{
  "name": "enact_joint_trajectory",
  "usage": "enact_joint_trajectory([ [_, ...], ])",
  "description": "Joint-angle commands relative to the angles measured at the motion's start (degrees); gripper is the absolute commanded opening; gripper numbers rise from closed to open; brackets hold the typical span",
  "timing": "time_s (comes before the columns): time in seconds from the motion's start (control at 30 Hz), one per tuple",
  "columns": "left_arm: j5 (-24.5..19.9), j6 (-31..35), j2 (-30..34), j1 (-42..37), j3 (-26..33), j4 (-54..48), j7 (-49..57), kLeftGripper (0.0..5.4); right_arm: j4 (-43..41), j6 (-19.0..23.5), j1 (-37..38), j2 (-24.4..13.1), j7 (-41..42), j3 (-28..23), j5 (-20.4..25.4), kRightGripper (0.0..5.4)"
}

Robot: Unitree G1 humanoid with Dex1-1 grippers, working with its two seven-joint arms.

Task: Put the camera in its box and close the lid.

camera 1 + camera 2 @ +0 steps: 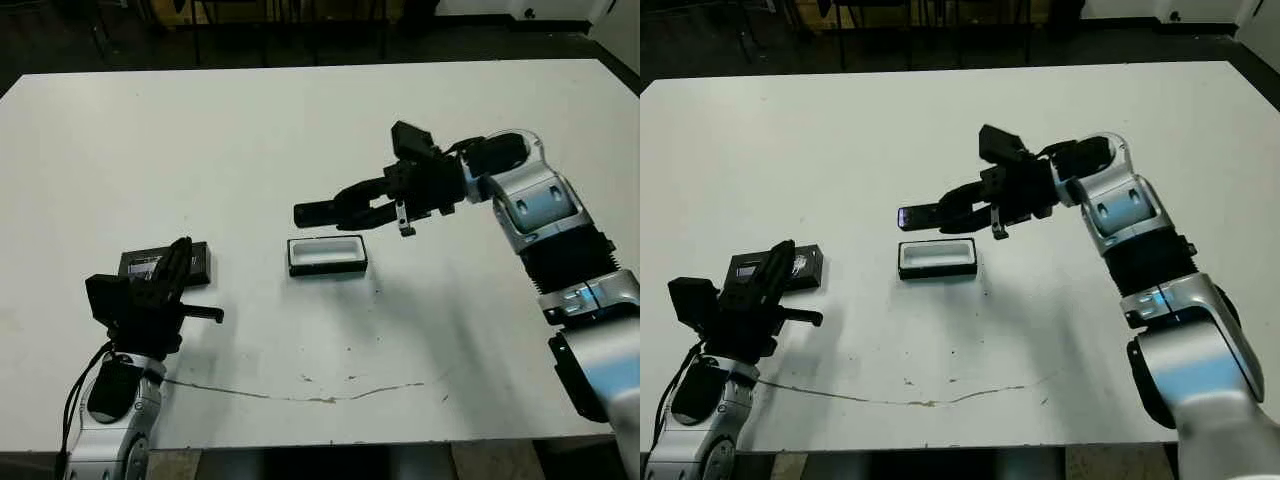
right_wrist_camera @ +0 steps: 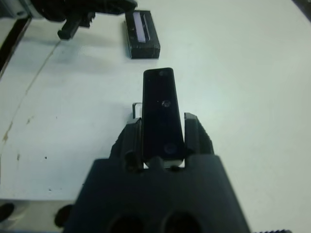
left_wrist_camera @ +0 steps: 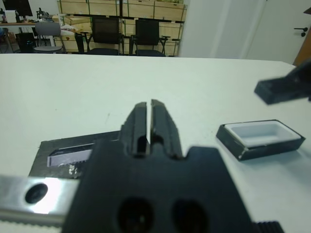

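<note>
Black camera (image 2: 162, 114) clamped in right tool (image 1: 372, 205), held above box (image 1: 327, 255) mid-table. Level it, align lengthwise, lower gently. Left tool (image 3: 149, 127) clenched empty over lid (image 1: 165, 265) near left edge.

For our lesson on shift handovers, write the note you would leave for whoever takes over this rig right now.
Right gripper: shut on the camera, held in the air just above and behind the box.
Left gripper: shut, empty, over the lid.
Box: open on the table, white lining bare.
Lid: flat on the table, left of the box.
Done: camera picked up.
Left: lower camera into box, release, then fit the lid on.
</note>
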Motion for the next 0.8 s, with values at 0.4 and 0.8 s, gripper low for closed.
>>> enact_joint_trajectory([
  [0.4, -0.3, 1.2, 0.1, 0.9, 0.1, 0.1, 0.4, 0.0, 6.8, -4.1, -1.1, 0.8, 0.1, 1.5, -5.2, 0.73],
  [0.8, 0.5, 1.0, 0.3, 0.8, -0.1, 0.2, 0.7, 0.0, 10.0, -6.3, -2.3, 0.9, 1.7, 3.0, -9.1, 0.73],
])
